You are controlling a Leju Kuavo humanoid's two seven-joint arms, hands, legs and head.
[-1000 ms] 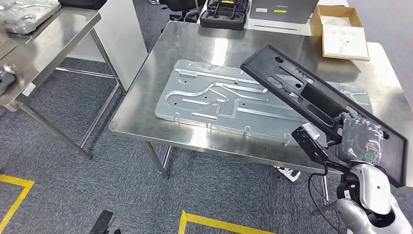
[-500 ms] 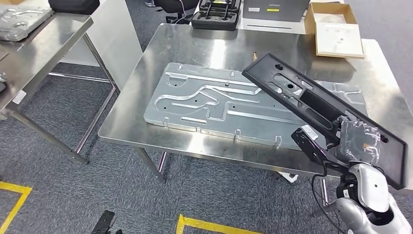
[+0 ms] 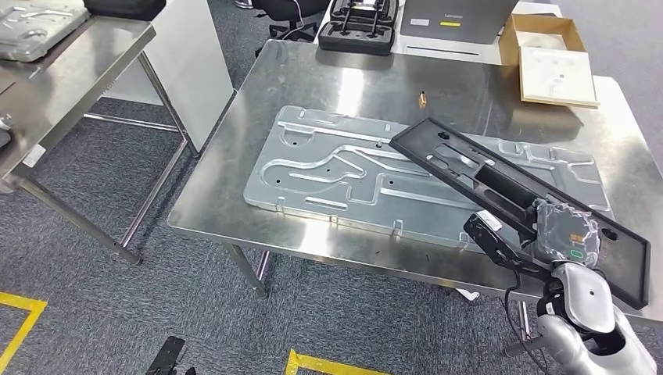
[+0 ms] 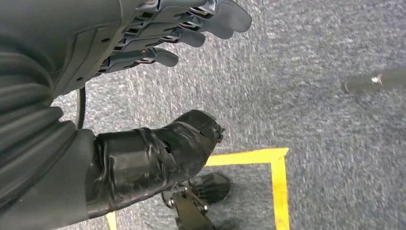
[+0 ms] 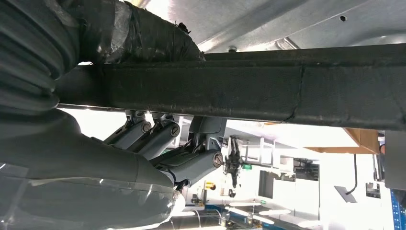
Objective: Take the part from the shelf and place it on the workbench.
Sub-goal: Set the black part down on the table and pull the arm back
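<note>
Now black part (image 3: 500,181) in right hand (image 3: 564,234).

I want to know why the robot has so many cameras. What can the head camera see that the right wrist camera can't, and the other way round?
The head view alone takes in the whole steel workbench, the big silver plate lying on it, the cardboard box and the floor.

The right wrist view alone shows, up close, the thumb under the part's edge.

Both show the right hand holding the long black part.
</note>
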